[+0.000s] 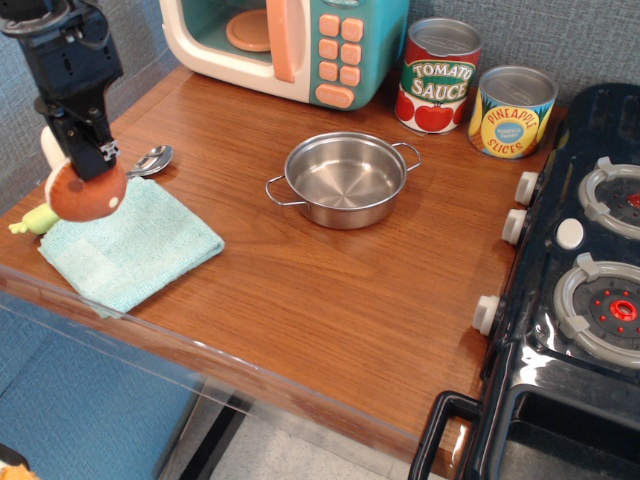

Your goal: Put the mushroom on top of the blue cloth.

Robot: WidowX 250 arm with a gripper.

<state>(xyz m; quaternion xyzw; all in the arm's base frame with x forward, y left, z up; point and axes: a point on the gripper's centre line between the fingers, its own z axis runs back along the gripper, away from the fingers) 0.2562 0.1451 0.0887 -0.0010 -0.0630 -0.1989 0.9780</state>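
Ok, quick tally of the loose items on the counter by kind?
Cans: 2, tomato sauce and pineapple slices
Steel pan: 1
Spoon: 1
Blue cloth: 1
Mushroom, in the gripper: 1
Total: 6
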